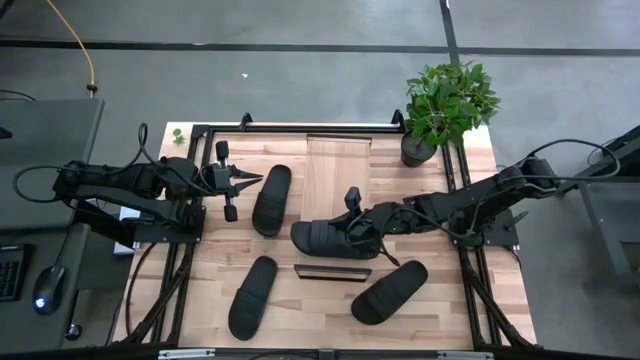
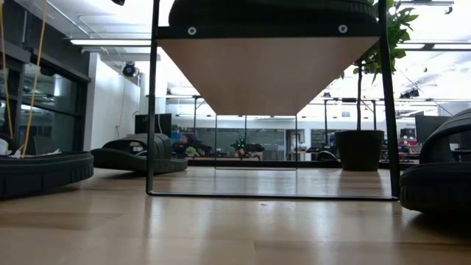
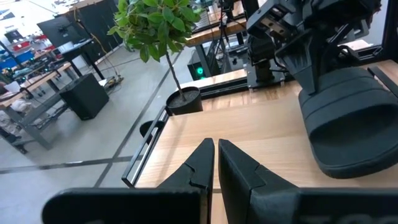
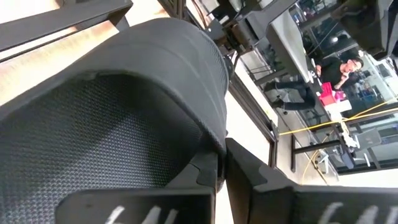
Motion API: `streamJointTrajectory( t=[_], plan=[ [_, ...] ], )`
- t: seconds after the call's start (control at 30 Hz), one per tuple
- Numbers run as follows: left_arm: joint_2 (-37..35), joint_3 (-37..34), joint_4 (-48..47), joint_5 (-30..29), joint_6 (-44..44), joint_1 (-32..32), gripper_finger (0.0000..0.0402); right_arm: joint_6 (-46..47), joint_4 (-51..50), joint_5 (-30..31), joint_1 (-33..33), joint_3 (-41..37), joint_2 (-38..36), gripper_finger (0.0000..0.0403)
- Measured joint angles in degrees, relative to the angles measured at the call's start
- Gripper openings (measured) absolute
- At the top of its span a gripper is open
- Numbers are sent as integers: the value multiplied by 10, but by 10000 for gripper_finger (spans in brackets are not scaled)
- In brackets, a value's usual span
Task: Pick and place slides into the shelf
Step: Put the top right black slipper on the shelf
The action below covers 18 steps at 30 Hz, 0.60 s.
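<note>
Right now your right gripper [image 1: 352,232] sits just right of the table's centre, its fingers pressed together on the strap of a slide [image 1: 330,237]. That slide lies across the shelf [image 1: 338,180], toe pointing toward nine o'clock. In the right wrist view the strap [image 4: 124,93] fills most of the picture, and the dark fingers [image 4: 214,171] pinch its edge. The right arm [image 1: 480,200] reaches in from three o'clock.

Your left gripper [image 1: 250,180] waits at about ten o'clock from the centre, fingers together and holding nothing, their tips pointing toward three o'clock. In the left wrist view the fingertips [image 3: 205,155] meet above bare wood, with the held slide and the right arm beyond them.

Moving outward, a second slide [image 1: 272,199] lies just beside the left gripper's tips, at the shelf's left edge. A third slide [image 1: 253,297] lies at seven o'clock on the tabletop [image 1: 480,290], and a fourth slide [image 1: 389,292] lies at five o'clock. Between those two, at six o'clock, you have the shelf's dark front edge [image 1: 333,272].

A potted plant [image 1: 445,105] stands at the one o'clock corner of the table. The low view looks under the shelf board [image 2: 268,77], with slides at both sides.
</note>
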Motion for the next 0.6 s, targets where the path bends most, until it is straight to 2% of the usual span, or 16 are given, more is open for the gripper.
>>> streamJointTrajectory(
  t=[0.6],
  plan=[
    [0, 0, 0, 0, 0, 0, 12, 16, -10, -14, 4, 0, 0, 0]
  ],
)
